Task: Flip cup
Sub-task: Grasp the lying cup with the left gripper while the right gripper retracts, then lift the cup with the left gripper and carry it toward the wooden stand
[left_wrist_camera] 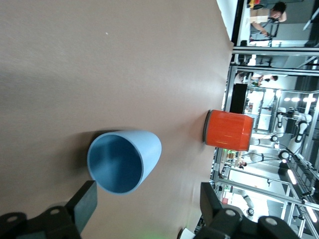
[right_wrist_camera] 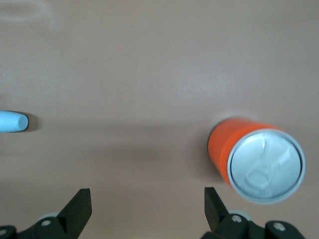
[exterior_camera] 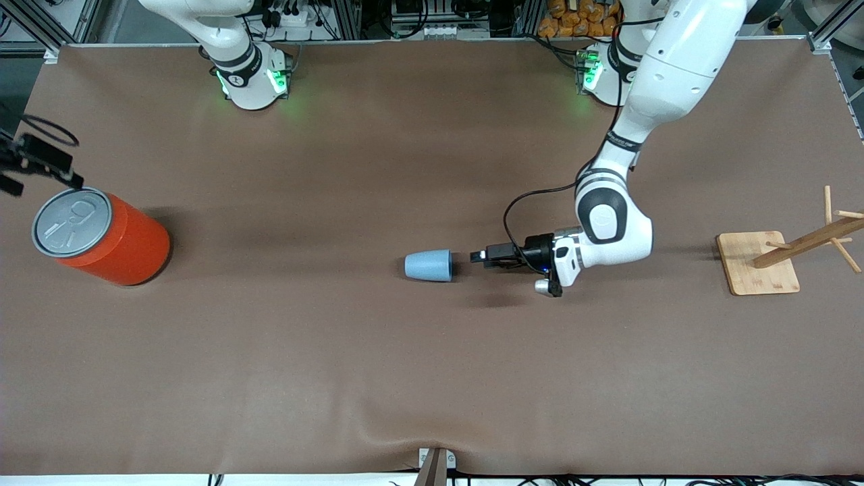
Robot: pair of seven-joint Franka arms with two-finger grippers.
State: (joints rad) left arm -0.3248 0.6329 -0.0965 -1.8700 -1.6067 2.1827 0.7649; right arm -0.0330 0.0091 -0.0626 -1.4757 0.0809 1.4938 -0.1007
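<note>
lying on its side mid-bench (exterior_camera: pixel 270 351), the small matte light-blue tapered cup (exterior_camera: pixel 429 265) points its mouth at the left hand (exterior_camera: pixel 478 256) — fingers spread, nothing grasped, low and lined up probably to take the rim. right hand (exterior_camera: pixel 13 177) moves spread wide over the bench beside the big orange can (exterior_camera: pixel 101 237).

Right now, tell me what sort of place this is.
Probably a robotics lab: two arms are bolted at a table under brown cloth, metal framing and cables run along its edge, and more robots stand in the room past the orange can.
</note>
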